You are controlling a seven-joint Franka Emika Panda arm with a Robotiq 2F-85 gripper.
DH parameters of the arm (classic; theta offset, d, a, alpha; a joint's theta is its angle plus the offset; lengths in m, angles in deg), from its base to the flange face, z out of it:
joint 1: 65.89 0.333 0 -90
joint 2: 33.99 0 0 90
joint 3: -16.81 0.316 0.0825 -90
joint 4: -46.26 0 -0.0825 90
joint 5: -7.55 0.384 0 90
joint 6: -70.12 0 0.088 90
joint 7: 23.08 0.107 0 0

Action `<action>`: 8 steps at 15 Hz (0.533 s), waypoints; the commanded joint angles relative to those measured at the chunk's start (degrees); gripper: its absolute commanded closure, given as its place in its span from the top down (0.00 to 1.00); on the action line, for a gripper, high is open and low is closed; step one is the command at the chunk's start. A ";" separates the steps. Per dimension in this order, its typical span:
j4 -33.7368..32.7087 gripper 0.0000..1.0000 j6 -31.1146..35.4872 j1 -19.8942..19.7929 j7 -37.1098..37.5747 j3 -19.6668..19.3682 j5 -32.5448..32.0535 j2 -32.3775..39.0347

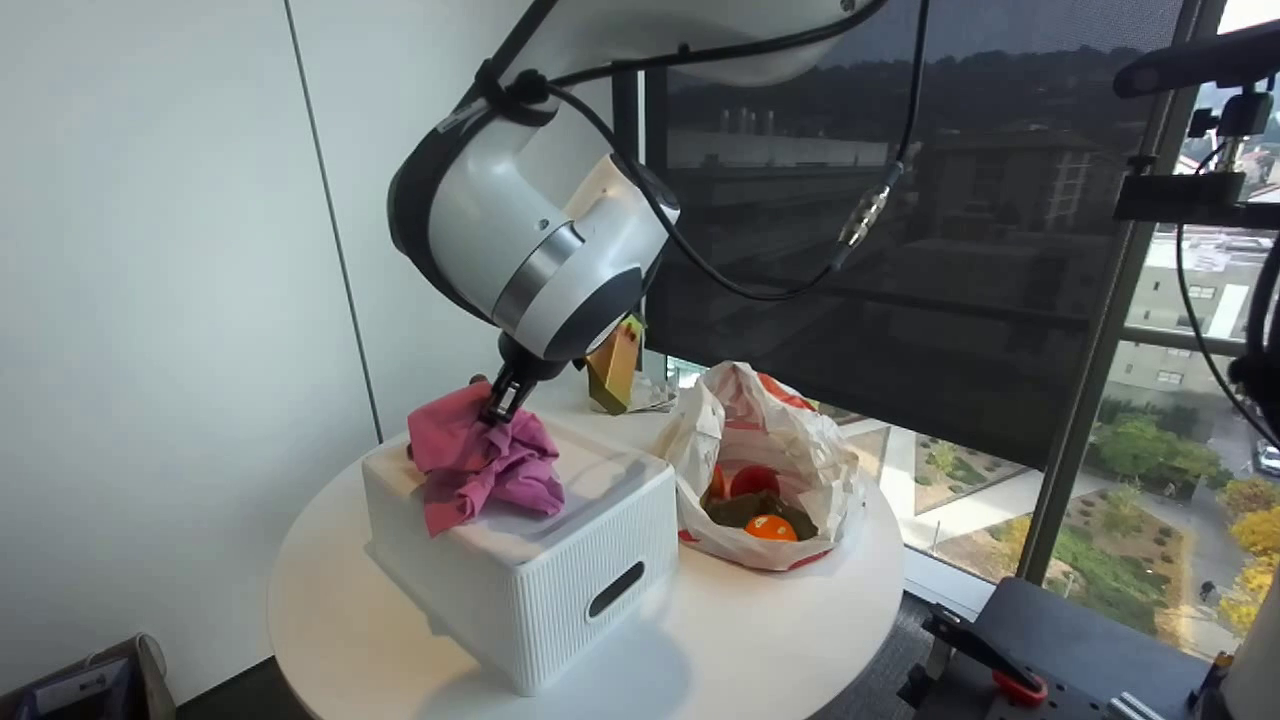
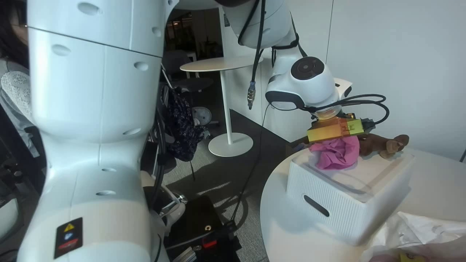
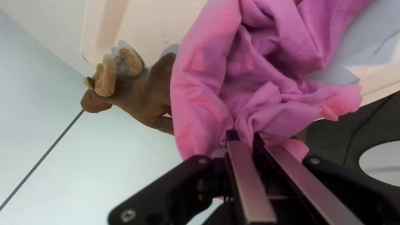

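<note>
By the claw (image 3: 244, 137), a fold of the pink cloth (image 3: 237, 78) is pinched; its bulk is bunched around and below, over the white box (image 1: 590, 545), with no clear long axis. Whether the box is touched cannot be told. 1 end of the brown toy (image 3: 140, 97) alongside is hidden by cloth.

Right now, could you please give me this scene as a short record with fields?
Claw: closed on a fold of the pink cloth
Cloth state: crumpled, resting on the white box
Box state: ribbed, standing on a round table
Brown toy: on the box, partly hidden by the cloth
Bag: beside the box, open, with an orange item and a red item inside
</note>
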 commanded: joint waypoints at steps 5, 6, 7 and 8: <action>0.68 0.72 3.91 -9.86 0.54 8.53 -2.92 3.10; 2.34 0.81 3.60 -10.15 0.31 8.18 -2.13 2.07; 3.38 0.88 3.20 -10.80 0.34 8.22 -1.64 1.31; 4.66 0.96 2.53 -11.23 0.42 7.76 -0.90 0.28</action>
